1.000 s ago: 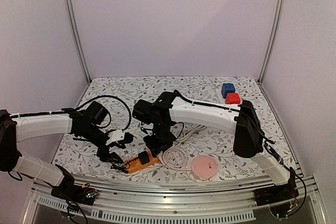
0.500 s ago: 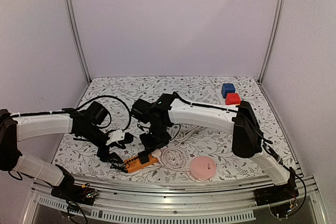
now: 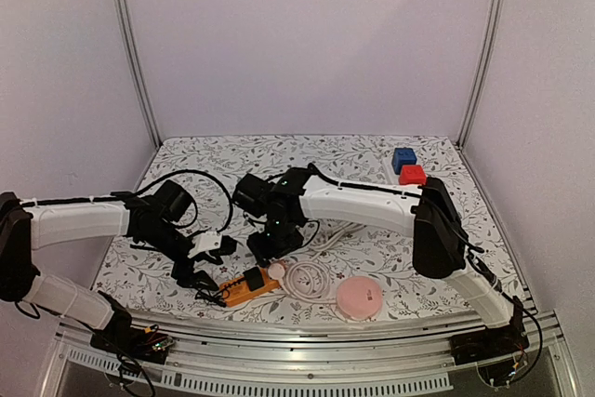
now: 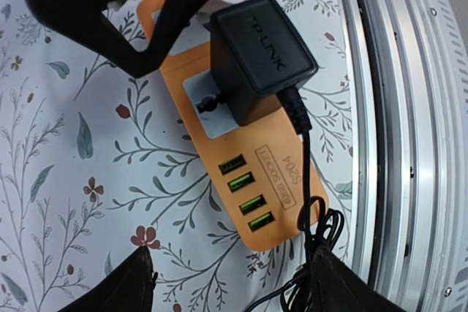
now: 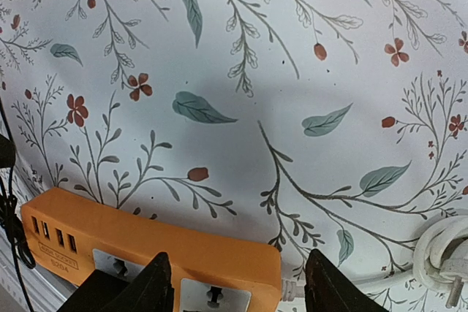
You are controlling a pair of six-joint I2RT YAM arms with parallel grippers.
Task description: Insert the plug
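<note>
Floral table [image 3: 372,151]: black plug [image 4: 259,49] sits in orange strip [image 4: 274,180]; L hand [image 4: 235,261], R hand [image 5: 239,272] both spread.

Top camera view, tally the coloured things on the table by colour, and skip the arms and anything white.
Orange: 1, power strip
Black: 1, adapter
Pink: 1, round disc
Blue: 1, blue block
Red: 1, red block
Total: 5
</note>
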